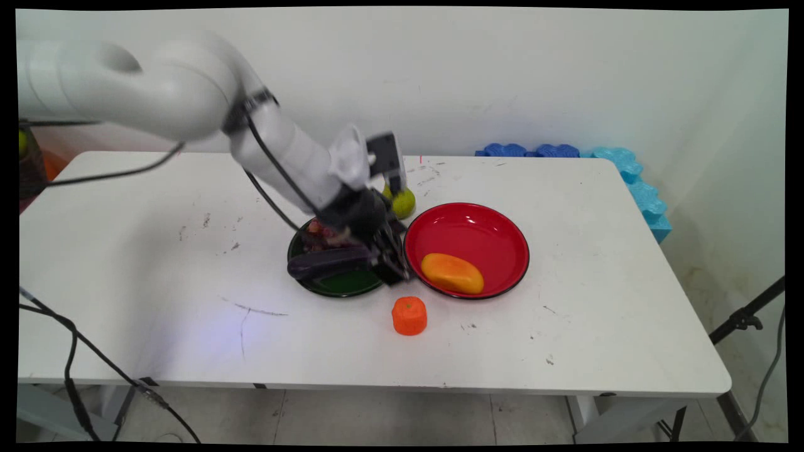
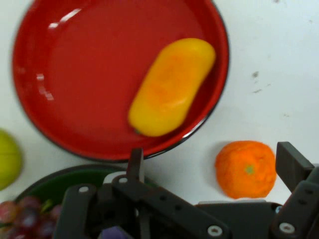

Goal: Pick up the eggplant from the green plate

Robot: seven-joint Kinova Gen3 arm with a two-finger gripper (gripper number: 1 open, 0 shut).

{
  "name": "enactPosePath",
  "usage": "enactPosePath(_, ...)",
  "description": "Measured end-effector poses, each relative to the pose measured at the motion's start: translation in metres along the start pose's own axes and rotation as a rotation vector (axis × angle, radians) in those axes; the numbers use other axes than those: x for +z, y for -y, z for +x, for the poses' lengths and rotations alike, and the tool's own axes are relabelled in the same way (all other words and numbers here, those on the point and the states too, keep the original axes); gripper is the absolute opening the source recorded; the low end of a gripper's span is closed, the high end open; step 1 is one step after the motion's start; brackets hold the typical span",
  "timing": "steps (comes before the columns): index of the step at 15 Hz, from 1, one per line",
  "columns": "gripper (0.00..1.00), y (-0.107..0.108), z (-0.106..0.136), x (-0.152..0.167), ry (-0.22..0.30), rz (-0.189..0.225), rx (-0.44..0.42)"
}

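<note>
Purple eggplant (image 1: 330,262) sits at your gripper (image 1: 391,258) on the green plate (image 1: 339,285); I can't tell its grip; mango (image 1: 452,273) at three o'clock.

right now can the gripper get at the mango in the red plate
Probably yes. The gripper hangs low at the green plate's right edge, beside the red plate. The mango lies bare at that plate's near side, nothing on or over it, and the orange sits apart on the table.

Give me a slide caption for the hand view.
Pincer above a red plate holding a mango, an orange beside it.
</note>
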Motion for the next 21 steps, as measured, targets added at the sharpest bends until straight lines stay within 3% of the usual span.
enactPosePath(4,1.0,0.026,-0.002,-0.036,0.027,0.033,-0.025)
enactPosePath(8,1.0,0.053,-0.022,-0.053,0.084,0.066,-0.072)
enactPosePath(12,1.0,0.067,-0.044,-0.045,0.126,0.077,-0.118)
enactPosePath(21,1.0,0.069,-0.086,0.0,0.161,0.031,-0.148)
